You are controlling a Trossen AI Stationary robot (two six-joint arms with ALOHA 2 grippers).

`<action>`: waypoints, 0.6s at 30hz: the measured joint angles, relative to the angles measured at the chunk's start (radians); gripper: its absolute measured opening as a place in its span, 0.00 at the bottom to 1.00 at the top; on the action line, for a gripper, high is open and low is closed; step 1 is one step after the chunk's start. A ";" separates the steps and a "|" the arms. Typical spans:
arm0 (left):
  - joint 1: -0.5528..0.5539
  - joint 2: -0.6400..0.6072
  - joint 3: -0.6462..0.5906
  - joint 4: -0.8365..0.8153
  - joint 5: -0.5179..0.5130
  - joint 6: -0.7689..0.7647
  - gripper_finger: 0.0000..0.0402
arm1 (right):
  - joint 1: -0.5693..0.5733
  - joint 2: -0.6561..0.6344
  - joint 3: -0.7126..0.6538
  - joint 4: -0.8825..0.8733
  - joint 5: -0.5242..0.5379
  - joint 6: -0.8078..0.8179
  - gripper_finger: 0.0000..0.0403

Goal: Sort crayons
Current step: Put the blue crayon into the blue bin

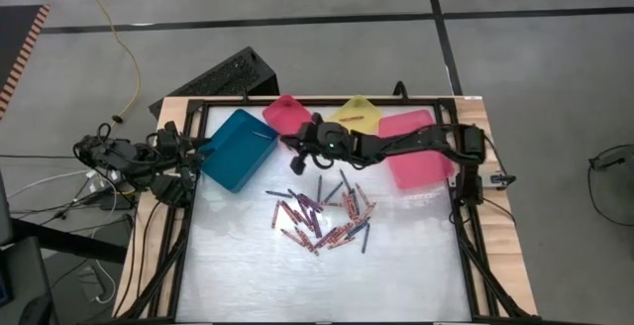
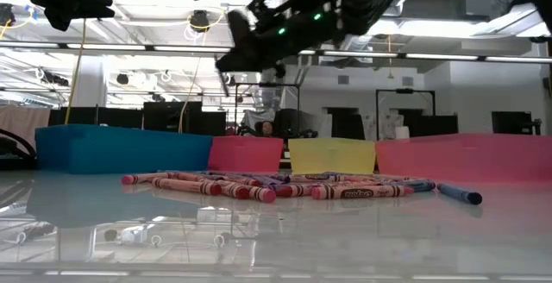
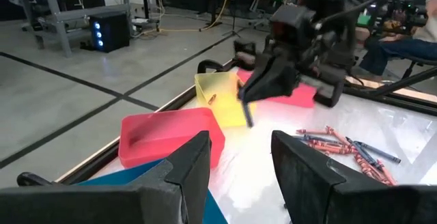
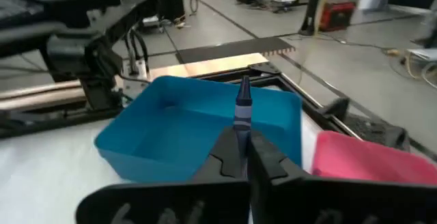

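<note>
Left hand [image 1: 203, 147] waits at the bench's left edge beside the teal bin [image 1: 238, 149], fingers [image 3: 188, 166] parted and empty. Right hand [image 1: 294, 145] hangs above the pale, glossy bench [image 1: 297, 285] between the teal and small pink bin [image 1: 286, 114], clamped on one blue-grey crayon [image 4: 242, 108]. The crayons [image 1: 322, 216] lie heaped mid-bench. Yellow bin [image 1: 357, 115] and large pink bin [image 1: 416, 147] stand right. Grey taped floor [image 1: 535, 67] surrounds.

We count four bins beside the crayons [image 1: 322, 216]: one teal bin [image 1: 236, 150], two pink bins [image 1: 420, 148], one yellow bin [image 1: 357, 117]. Crayons number roughly thirty.
</note>
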 joint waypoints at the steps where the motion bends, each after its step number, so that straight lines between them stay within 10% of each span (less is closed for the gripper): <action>1: 0.000 0.000 0.000 0.000 0.000 0.000 0.36 | -0.006 0.029 0.028 -0.003 -0.012 -0.016 0.01; 18: 0.000 0.000 0.000 -0.001 0.000 0.000 0.36 | -0.064 0.418 0.539 -0.089 -0.085 -0.188 0.02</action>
